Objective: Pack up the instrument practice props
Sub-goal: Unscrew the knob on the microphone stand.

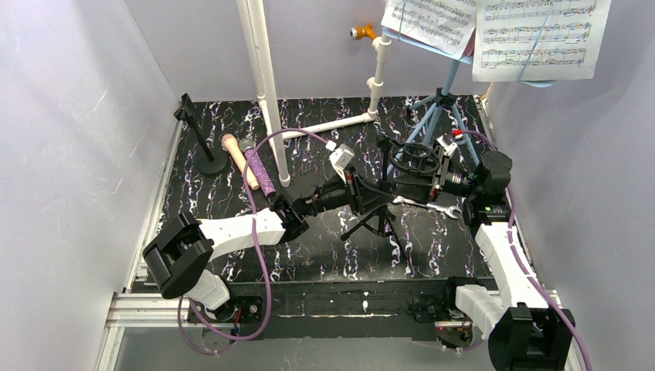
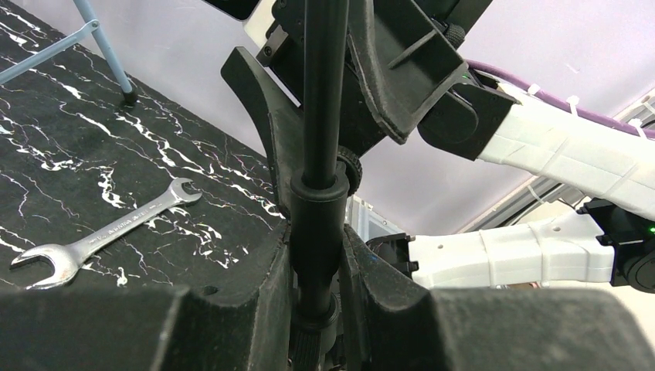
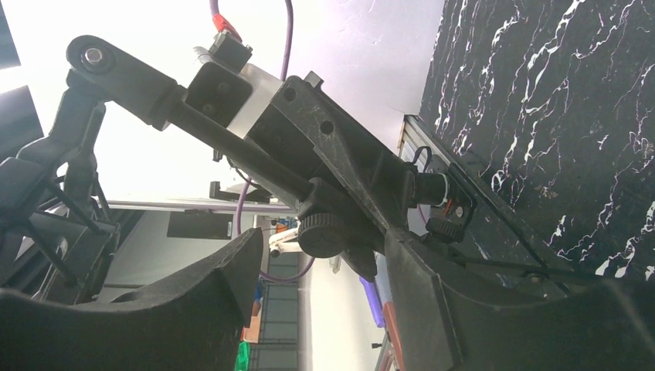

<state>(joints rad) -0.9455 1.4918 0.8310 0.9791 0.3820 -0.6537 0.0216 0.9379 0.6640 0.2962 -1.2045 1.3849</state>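
Observation:
The black mic tripod (image 1: 377, 220) stands mid-table, its legs spread on the mat. My left gripper (image 1: 368, 193) is shut on its pole (image 2: 317, 209), and the pads press both sides of the collar. My right gripper (image 1: 429, 176) is open on the tripod's upper part from the right. Its fingers (image 3: 197, 297) straddle the clamp knob (image 3: 323, 236) without touching it. The peach microphone (image 1: 239, 161) and the purple glitter microphone (image 1: 260, 171) lie side by side at the left. Beside them stands the round-base holder (image 1: 207, 154). The light-blue music rack (image 1: 439, 108) holds sheet-music pages (image 1: 541, 39) at the back right.
A silver wrench (image 1: 426, 205) lies on the mat just right of the tripod legs, also seen as the wrench (image 2: 100, 232) in the left wrist view. White plastic pipes (image 1: 266, 85) rise at the back centre. Grey walls close in the left, back and right sides.

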